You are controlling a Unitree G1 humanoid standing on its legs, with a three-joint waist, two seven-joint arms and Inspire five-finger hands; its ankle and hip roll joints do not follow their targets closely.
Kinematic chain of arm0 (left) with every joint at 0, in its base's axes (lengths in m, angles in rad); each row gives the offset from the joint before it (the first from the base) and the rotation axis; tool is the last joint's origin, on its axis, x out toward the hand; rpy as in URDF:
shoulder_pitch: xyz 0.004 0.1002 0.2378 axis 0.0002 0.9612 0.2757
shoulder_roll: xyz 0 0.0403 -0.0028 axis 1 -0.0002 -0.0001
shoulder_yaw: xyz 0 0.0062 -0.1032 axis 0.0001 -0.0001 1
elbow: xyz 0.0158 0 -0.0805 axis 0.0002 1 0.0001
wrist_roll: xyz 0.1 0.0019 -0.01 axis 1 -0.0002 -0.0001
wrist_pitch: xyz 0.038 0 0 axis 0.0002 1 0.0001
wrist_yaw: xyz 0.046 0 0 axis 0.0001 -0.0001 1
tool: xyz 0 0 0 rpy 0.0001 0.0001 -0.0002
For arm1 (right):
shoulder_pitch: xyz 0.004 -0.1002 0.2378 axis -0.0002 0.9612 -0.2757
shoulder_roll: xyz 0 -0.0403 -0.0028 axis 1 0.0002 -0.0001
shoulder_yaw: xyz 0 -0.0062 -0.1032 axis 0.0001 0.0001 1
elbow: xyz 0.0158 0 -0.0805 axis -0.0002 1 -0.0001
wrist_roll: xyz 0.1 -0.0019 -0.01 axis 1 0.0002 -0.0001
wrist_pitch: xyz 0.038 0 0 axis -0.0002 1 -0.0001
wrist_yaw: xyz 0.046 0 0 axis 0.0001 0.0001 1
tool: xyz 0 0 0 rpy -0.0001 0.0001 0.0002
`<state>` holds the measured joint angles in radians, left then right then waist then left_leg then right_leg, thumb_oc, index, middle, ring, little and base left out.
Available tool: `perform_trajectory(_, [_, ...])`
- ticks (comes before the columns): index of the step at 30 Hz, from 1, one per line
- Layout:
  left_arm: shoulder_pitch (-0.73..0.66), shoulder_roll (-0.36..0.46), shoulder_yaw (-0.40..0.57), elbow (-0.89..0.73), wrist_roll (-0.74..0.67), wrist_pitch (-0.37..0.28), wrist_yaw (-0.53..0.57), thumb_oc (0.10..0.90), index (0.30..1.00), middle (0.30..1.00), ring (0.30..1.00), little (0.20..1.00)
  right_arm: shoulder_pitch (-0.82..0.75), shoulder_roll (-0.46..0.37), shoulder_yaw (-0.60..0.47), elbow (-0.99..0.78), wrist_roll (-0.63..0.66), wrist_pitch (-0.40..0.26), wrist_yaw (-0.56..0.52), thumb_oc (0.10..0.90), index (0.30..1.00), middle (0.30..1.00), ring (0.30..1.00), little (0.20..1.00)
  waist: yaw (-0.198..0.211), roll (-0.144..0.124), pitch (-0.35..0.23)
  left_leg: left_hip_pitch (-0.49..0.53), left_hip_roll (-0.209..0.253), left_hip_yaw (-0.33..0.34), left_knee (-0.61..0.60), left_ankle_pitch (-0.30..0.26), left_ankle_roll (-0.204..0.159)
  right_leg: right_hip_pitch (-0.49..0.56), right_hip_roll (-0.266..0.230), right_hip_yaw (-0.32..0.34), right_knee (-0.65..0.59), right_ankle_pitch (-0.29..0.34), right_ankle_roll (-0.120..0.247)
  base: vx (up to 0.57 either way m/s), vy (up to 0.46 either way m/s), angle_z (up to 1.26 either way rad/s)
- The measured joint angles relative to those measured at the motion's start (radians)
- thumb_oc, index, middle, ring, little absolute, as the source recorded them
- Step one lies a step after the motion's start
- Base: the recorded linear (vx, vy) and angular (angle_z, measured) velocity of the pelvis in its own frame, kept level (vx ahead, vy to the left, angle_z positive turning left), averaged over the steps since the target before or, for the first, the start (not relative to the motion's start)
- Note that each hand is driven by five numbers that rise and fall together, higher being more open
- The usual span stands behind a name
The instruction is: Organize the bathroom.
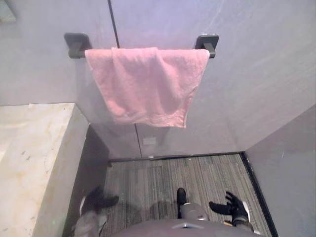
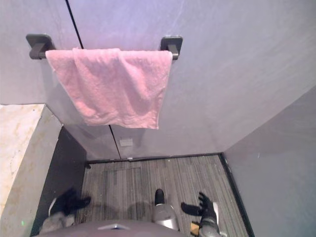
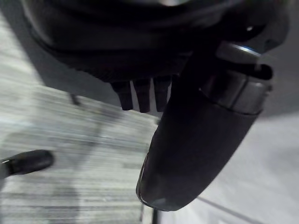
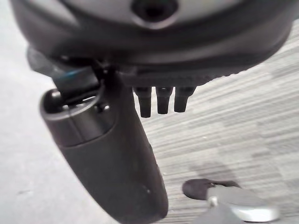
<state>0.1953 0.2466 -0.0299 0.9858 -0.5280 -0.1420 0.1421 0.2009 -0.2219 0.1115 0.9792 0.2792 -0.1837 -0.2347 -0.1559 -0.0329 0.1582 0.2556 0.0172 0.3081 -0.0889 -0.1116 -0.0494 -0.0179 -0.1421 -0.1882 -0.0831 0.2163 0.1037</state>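
Note:
A pink towel (image 1: 145, 84) hangs folded over a dark towel bar (image 1: 211, 51) on the grey wall, its lower edge slanting. It covers most of the bar between the two brackets. My left hand (image 1: 96, 201) hangs low near the floor by the counter's base, open and empty; in its wrist view the fingers (image 3: 142, 95) are straight beside the thumb (image 3: 196, 140). My right hand (image 1: 230, 206) is low at the right, fingers spread, holding nothing; its wrist view shows straight fingertips (image 4: 161, 100) over the carpet. Both hands are far below the towel.
A pale marble counter (image 1: 29, 158) runs along the left, with a dark recess under its edge. A grey side wall (image 1: 291, 173) closes the right. Striped grey carpet (image 1: 163, 173) covers the floor between them.

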Motion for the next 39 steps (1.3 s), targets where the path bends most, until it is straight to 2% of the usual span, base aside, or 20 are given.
perform_trajectory(6, [0.007,0.001,0.028,0.170,0.000,0.105,-0.100,0.800,0.900,0.900,0.900,0.900,0.013,0.000,-0.005,0.032,-0.006,-0.003,0.077,0.800,0.900,0.900,0.900,0.900,0.016,-0.004,0.013,-0.006,-0.008,0.011,0.001,-0.003,0.010,-0.015,-0.006,-0.002,0.000,0.052,0.024,-0.16,0.039,-0.05])
perform_trajectory(8, [-0.006,0.001,0.028,0.173,-0.002,0.122,-0.133,0.800,0.900,0.900,0.900,0.900,-0.013,-0.008,-0.007,0.039,-0.035,-0.007,0.112,0.800,0.900,0.900,0.900,0.900,0.014,0.005,0.023,-0.038,-0.004,0.026,0.004,0.010,0.034,-0.056,-0.007,-0.002,-0.001,0.131,0.079,-0.51,0.053,-0.13])
perform_trajectory(10, [-0.041,0.001,0.028,0.173,-0.003,0.125,-0.145,0.800,0.900,0.900,0.900,0.900,-0.047,-0.007,-0.011,0.066,-0.040,-0.011,0.132,0.800,0.900,0.900,0.900,0.900,0.013,0.029,0.039,-0.094,0.013,0.031,0.035,0.017,0.051,-0.095,-0.001,-0.018,0.000,0.186,0.040,-0.45,0.027,0.12])
perform_trajectory(11, [-0.066,-0.009,0.028,0.176,-0.007,0.121,-0.145,0.800,0.900,0.900,0.900,0.900,-0.063,-0.007,-0.025,0.082,-0.036,-0.009,0.141,0.800,0.900,0.900,0.900,0.900,0.019,0.068,0.038,-0.122,0.055,0.021,0.032,0.041,0.060,-0.116,0.023,-0.084,0.107,0.055,0.055,-0.28,0.009,0.27])
perform_trajectory(13, [-0.088,-0.009,0.018,0.174,-0.011,0.118,-0.147,0.800,0.900,0.900,0.900,0.900,-0.059,-0.023,-0.043,0.087,-0.037,-0.009,0.142,0.800,0.900,0.900,0.900,0.900,0.050,0.102,0.045,-0.135,0.102,0.015,0.036,0.061,0.051,-0.119,0.056,-0.137,0.306,-0.105,0.030,-0.38,-0.002,0.06])
perform_trajectory(15, [-0.091,-0.017,0.007,0.185,-0.015,0.121,-0.143,0.800,0.900,0.900,0.900,0.900,-0.066,-0.026,-0.036,0.091,-0.038,-0.008,0.147,0.800,0.900,0.900,0.900,0.900,0.084,0.091,0.044,-0.146,0.109,0.019,0.057,0.063,0.044,-0.046,0.069,-0.123,0.328,-0.177,0.032,-0.51,-0.045,-0.14])
perform_trajectory(17, [-0.097,-0.025,0.005,0.193,-0.020,0.120,-0.133,0.800,0.900,0.900,0.900,0.900,-0.083,-0.033,-0.016,0.122,-0.038,-0.008,0.156,0.800,0.900,0.900,0.900,0.900,0.111,0.095,0.047,-0.156,0.120,0.024,0.080,0.061,0.042,-0.005,0.077,-0.055,0.352,-0.234,0.042,-0.42,-0.094,-0.10])
perform_trajectory(18, [-0.100,-0.025,0.008,0.193,-0.030,0.119,-0.134,0.800,0.900,0.900,0.900,0.900,-0.100,-0.035,0.000,0.131,-0.038,-0.009,0.168,0.800,0.900,0.900,0.900,0.900,0.126,0.078,0.045,-0.165,0.120,0.023,0.091,0.060,0.033,0.003,0.083,-0.006,0.335,-0.248,0.053,-0.40,-0.109,-0.05])
perform_trajectory(20, [-0.114,-0.026,0.021,0.187,-0.039,0.121,-0.136,0.800,0.900,0.900,0.900,0.900,-0.144,-0.039,0.019,0.145,-0.037,-0.009,0.186,0.800,0.900,0.900,0.900,0.900,0.137,0.074,0.055,-0.230,0.123,0.006,0.154,0.061,0.024,0.031,0.113,0.025,0.231,-0.224,0.012,-0.29,-0.089,0.02])
perform_trajectory(21, [-0.118,-0.026,0.029,0.178,-0.039,0.121,-0.137,0.800,0.900,0.900,0.900,0.900,-0.168,-0.038,0.019,0.144,-0.038,-0.012,0.191,0.800,0.900,0.900,0.900,0.900,0.140,0.063,0.058,-0.258,0.099,-0.023,0.141,0.050,0.030,0.038,0.106,0.060,0.181,-0.220,0.010,-0.33,-0.148,-0.08])
perform_trajectory(22, [-0.124,-0.030,0.027,0.177,-0.038,0.123,-0.139,0.800,0.900,0.900,0.900,0.900,-0.188,-0.044,0.018,0.144,-0.038,-0.018,0.196,0.800,0.900,0.900,0.900,0.900,0.141,0.067,0.057,-0.271,0.072,-0.050,0.098,0.063,0.048,0.036,0.109,0.079,0.149,-0.219,0.011,-0.38,-0.181,-0.32])
perform_trajectory(23, [-0.118,-0.034,0.027,0.175,-0.037,0.129,-0.138,0.800,0.900,0.900,0.900,0.900,-0.217,-0.044,0.043,0.134,-0.035,-0.020,0.199,0.800,0.900,0.900,0.900,0.900,0.152,0.075,0.049,-0.269,0.076,-0.070,0.049,0.147,0.024,0.053,0.116,0.108,0.089,-0.221,-0.004,-0.43,-0.193,-0.10])
perform_trajectory(25, [-0.133,-0.018,0.031,0.164,-0.040,0.123,-0.130,0.800,0.900,0.900,0.900,0.900,-0.215,-0.029,0.085,0.099,-0.034,-0.021,0.204,0.800,0.900,0.900,0.900,0.900,0.158,0.034,0.064,-0.313,0.076,-0.103,0.127,0.144,-0.004,0.101,0.122,0.112,-0.008,-0.212,-0.079,-0.42,-0.130,0.29])
perform_trajectory(28, [-0.139,-0.006,0.035,0.121,-0.028,0.124,-0.134,0.800,0.900,0.900,0.900,0.900,-0.206,-0.031,0.123,0.064,-0.033,0.000,0.205,0.800,0.900,0.900,0.900,0.900,0.179,0.025,0.069,-0.420,0.117,-0.155,0.263,0.139,-0.057,0.104,0.166,0.086,-0.002,-0.178,-0.105,-0.36,-0.060,0.65])
perform_trajectory(31, [-0.154,-0.002,0.005,0.127,-0.014,0.132,-0.140,0.800,0.900,0.900,0.900,0.900,-0.210,-0.053,0.110,0.066,0.005,0.035,0.185,0.800,0.900,0.900,0.900,0.900,0.182,0.034,0.082,-0.401,0.104,-0.178,0.174,0.191,-0.069,0.121,0.181,0.041,-0.003,-0.197,-0.155,-0.44,0.024,0.66])
perform_trajectory(33, [-0.157,-0.001,0.011,0.132,-0.014,0.144,-0.145,0.800,0.900,0.900,0.900,0.900,-0.210,-0.053,0.095,0.069,0.021,0.047,0.178,0.800,0.900,0.900,0.900,0.900,0.179,0.027,0.093,-0.379,0.098,-0.184,0.166,0.185,-0.072,0.128,0.168,0.026,-0.008,-0.188,-0.168,-0.49,0.097,0.24])
perform_trajectory(35, [-0.171,0.008,0.019,0.165,-0.014,0.143,-0.156,0.800,0.900,0.900,0.900,0.900,-0.208,-0.052,0.103,0.077,0.019,0.051,0.177,0.800,0.900,0.900,0.900,0.900,0.174,0.004,0.104,-0.391,0.075,-0.195,0.310,0.136,-0.063,0.137,0.130,0.010,-0.008,-0.170,-0.172,-0.35,0.071,0.15])
perform_trajectory(36, [-0.184,0.017,0.014,0.182,-0.013,0.142,-0.157,0.800,0.900,0.900,0.900,0.900,-0.196,-0.053,0.102,0.076,0.019,0.060,0.177,0.800,0.900,0.900,0.900,0.900,0.153,-0.017,0.110,-0.377,0.041,-0.201,0.389,0.076,-0.052,0.133,0.087,-0.001,-0.008,-0.175,-0.160,-0.33,0.054,0.28])
perform_trajectory(37, [-0.185,0.019,0.008,0.188,-0.010,0.142,-0.157,0.800,0.900,0.900,0.900,0.900,-0.185,-0.057,0.108,0.072,0.019,0.068,0.177,0.800,0.900,0.900,0.900,0.900,0.145,-0.023,0.107,-0.367,0.031,-0.199,0.428,0.047,-0.044,0.130,0.064,-0.012,-0.008,-0.164,-0.168,-0.39,0.067,0.29])
perform_trajectory(39, [-0.185,0.021,0.014,0.199,-0.005,0.140,-0.157,0.800,0.900,0.900,0.900,0.900,-0.163,-0.062,0.112,0.069,0.020,0.073,0.177,0.800,0.900,0.900,0.900,0.900,0.122,-0.030,0.108,-0.365,0.013,-0.197,0.572,0.011,-0.040,0.130,0.008,-0.031,-0.004,-0.154,-0.146,-0.37,0.099,0.37])
